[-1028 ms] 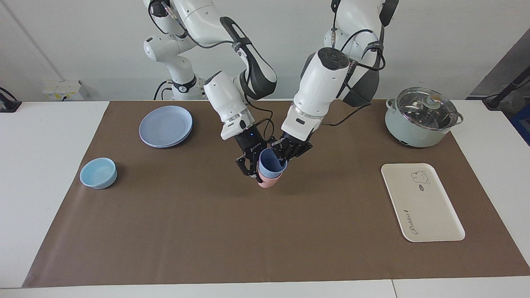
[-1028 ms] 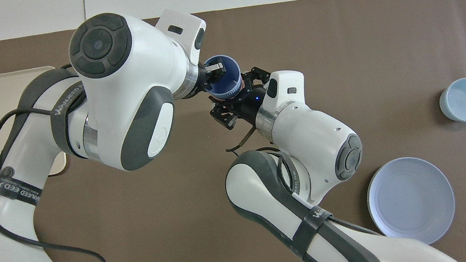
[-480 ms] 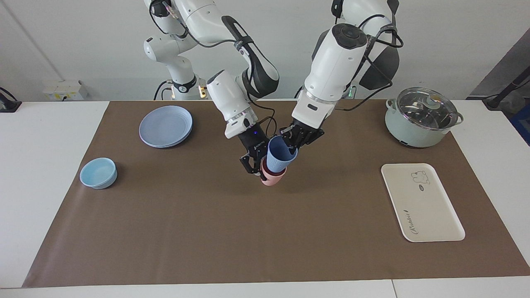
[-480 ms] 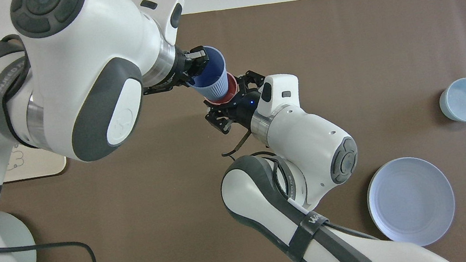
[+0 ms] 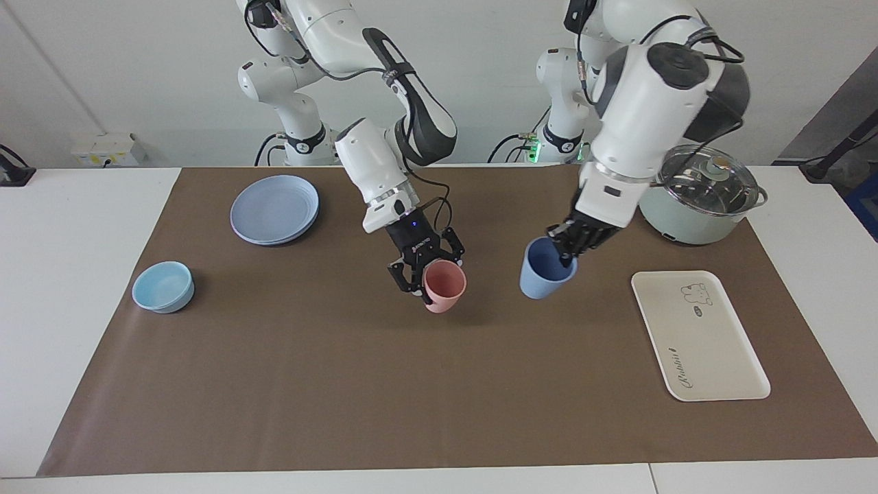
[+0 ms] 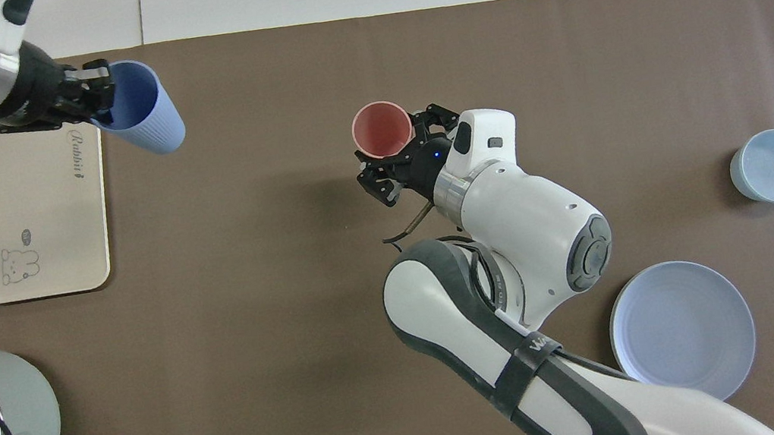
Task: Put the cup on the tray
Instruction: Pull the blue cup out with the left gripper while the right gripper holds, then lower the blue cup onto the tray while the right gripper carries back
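Left gripper (image 5: 566, 248) is clamped on the rim of the cup (image 5: 545, 278), one finger inside the mouth and one outside. The cup hangs below my fingertips, tilted, clear of the brown mat. It is up in the air over bare mat, just short of the tray (image 5: 727, 384), which lies toward the far side of the table.

Right gripper (image 5: 426, 273) is holding the pink cup (image 5: 444, 287) around its outside over the middle of the mat, well apart from my left gripper. I judge it is only waiting there.

Progress, as I judge it: pickup is done and the blue cup is free of the pink one. Carry is most of the way across. Left to do: bring the cup over the tray, level it, lower it onto the tray floor, let go, pull back.

Facing view: shows the gap between the cup's base and the mat, so I read it as lifted, and shows the cup not yet over the tray. It also shows the lidded pot (image 5: 699, 195) close by my left forearm.

Overhead view: shows the finger inside the cup's mouth and the ribbed wall, and the cup seeming almost to touch the tray's rim; height is not readable there. The pot is cut off at its edge.
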`<state>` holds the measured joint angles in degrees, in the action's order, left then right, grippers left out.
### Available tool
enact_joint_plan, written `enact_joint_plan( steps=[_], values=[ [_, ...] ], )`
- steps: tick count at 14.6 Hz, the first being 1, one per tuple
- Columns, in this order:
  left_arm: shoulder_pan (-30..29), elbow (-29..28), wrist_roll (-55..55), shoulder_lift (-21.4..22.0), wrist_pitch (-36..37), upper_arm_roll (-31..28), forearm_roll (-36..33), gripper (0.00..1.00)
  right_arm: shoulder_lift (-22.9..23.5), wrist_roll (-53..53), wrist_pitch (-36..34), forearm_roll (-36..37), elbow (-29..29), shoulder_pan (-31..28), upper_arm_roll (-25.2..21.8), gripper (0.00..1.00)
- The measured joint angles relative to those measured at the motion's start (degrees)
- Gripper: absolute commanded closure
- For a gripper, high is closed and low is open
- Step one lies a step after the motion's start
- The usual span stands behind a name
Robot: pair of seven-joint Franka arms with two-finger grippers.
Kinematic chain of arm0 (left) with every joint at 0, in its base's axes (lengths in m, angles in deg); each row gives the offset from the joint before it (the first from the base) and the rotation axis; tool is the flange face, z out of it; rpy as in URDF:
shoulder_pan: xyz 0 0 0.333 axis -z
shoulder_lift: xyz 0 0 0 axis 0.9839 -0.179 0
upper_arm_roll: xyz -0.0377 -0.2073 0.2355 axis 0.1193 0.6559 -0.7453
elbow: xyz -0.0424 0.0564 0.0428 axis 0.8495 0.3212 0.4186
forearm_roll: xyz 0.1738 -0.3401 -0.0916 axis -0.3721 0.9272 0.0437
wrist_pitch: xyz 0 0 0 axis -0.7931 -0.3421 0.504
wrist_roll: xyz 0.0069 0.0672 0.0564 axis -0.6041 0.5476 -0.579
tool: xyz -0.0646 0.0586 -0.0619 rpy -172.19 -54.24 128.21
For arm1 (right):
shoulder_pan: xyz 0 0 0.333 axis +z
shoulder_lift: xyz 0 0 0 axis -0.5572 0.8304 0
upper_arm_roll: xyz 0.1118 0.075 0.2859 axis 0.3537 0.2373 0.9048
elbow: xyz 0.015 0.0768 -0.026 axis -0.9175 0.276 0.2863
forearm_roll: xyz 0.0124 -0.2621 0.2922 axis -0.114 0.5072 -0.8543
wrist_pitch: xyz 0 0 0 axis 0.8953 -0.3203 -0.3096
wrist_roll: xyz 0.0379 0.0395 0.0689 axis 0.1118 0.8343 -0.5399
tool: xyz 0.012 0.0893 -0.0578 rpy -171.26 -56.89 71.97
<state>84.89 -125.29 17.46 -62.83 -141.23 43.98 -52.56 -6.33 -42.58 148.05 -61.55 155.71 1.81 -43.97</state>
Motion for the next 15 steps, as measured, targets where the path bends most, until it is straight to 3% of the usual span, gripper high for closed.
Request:
enact_joint_plan(
  steps=[3, 6, 8, 12, 15],
  values=[
    [-7.54, -7.17, 13.79, 2.92, -6.13, 0.02, 0.01, 1.00, -0.01, -0.47, -3.99, 0.27, -1.10, -5.22, -0.06, 1.00],
    [-11.82, -22.88, 19.17, 7.50, -20.50, 0.12, 0.03, 1.00, -0.08, -3.20, -13.26, 0.59, -4.21, -13.38, -0.16, 1.00],
    [-13.27, -29.13, 22.13, 8.92, -24.21, 0.16, 0.18, 1.00, -0.16, -5.88, -20.17, 0.63, -5.98, -19.20, -0.22, 1.00],
    [-17.97, -33.06, 30.32, 9.15, -26.14, 0.13, 4.35, 1.00, -0.18, -13.95, -32.23, 0.64, -7.18, -30.68, -0.22, 1.00],
    [-20.58, -35.91, 34.24, 8.41, -28.93, 0.12, 8.68, 1.00, 0.51, -21.90, -35.73, -0.22, -7.09, -36.00, -0.15, 1.00]
  ],
)
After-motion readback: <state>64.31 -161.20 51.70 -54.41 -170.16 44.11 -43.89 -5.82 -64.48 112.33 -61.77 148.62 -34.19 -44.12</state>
